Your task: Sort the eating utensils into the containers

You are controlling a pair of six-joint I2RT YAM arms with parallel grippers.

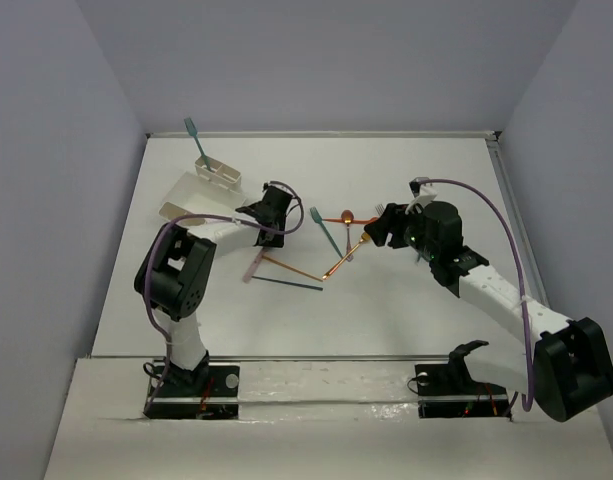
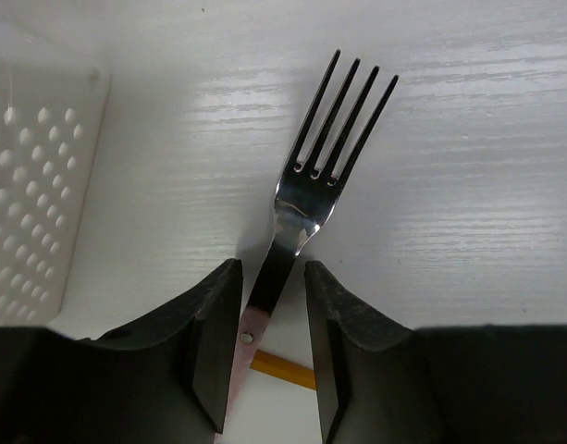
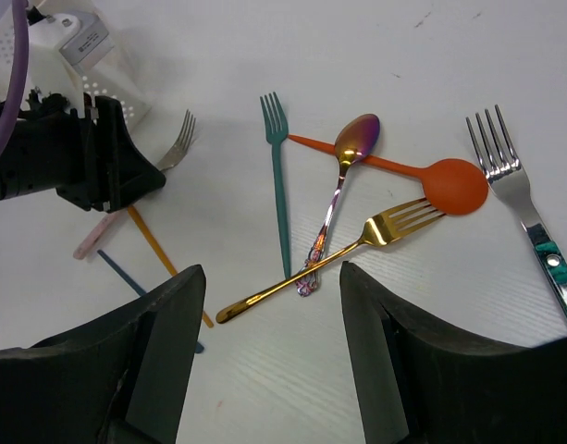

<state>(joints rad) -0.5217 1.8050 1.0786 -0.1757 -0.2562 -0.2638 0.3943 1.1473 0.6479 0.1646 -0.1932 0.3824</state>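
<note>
Left claw [image 2: 272, 273], a quarter open astride the handle of a silver fork [image 2: 313, 185] (not yet pinching), should close squarely before lifting toward the container [image 2: 33, 166]; right claw [image 3: 272, 273] gapes empty.

My left arm [image 1: 176, 275] rises folded from the near edge of the table [image 1: 406, 330], left gripper [image 2: 274, 277] angled down, jaws narrowly parted. My right arm [image 1: 496, 295] stretches in from the near right corner, right gripper [image 3: 271, 273] spread wide.
</note>
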